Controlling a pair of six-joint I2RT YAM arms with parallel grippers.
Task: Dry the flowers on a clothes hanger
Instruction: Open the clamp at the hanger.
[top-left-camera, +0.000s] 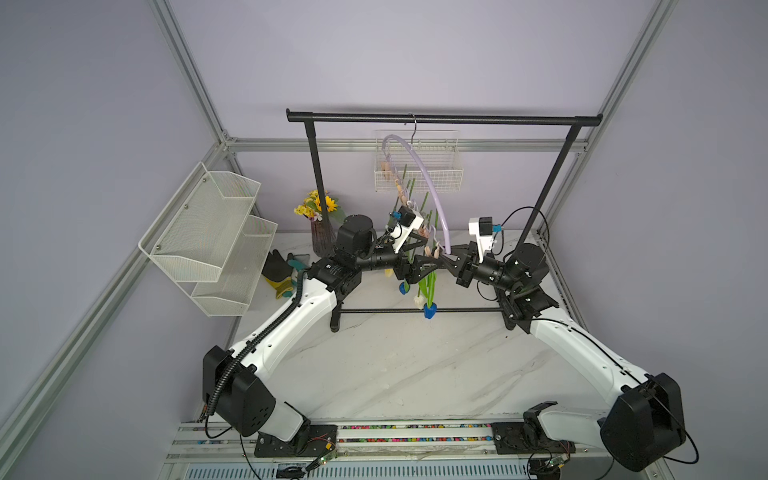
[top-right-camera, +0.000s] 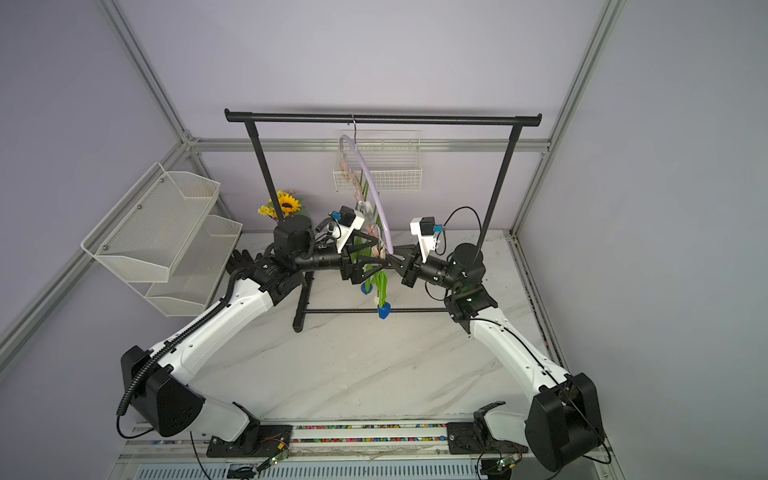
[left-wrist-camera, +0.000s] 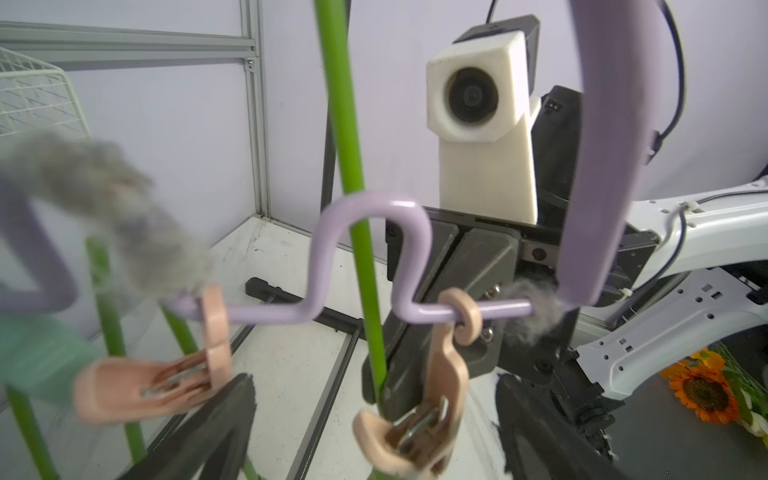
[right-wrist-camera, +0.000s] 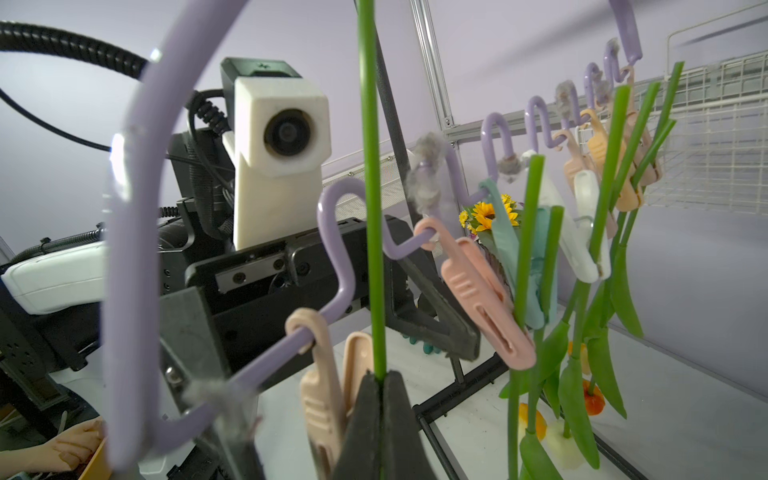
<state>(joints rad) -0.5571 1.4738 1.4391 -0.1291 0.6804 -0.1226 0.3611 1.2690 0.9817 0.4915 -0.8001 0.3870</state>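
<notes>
logging item: flower stem (right-wrist-camera: 371, 166), long axis upright, pinched in my right pincer (right-wrist-camera: 380, 386) just beside the end clip (left-wrist-camera: 446, 374) on the clothes hanger (left-wrist-camera: 606, 166); my left pincer (left-wrist-camera: 374, 399), spread, straddles that clip, so i judge it the nearer to work it.

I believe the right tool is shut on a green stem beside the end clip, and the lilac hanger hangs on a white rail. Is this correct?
Not quite. The rail is black, not white, in both top views. The rest holds: the right tool is shut on a green stem beside the end clip, and the lilac hanger hangs on that rail.
</notes>
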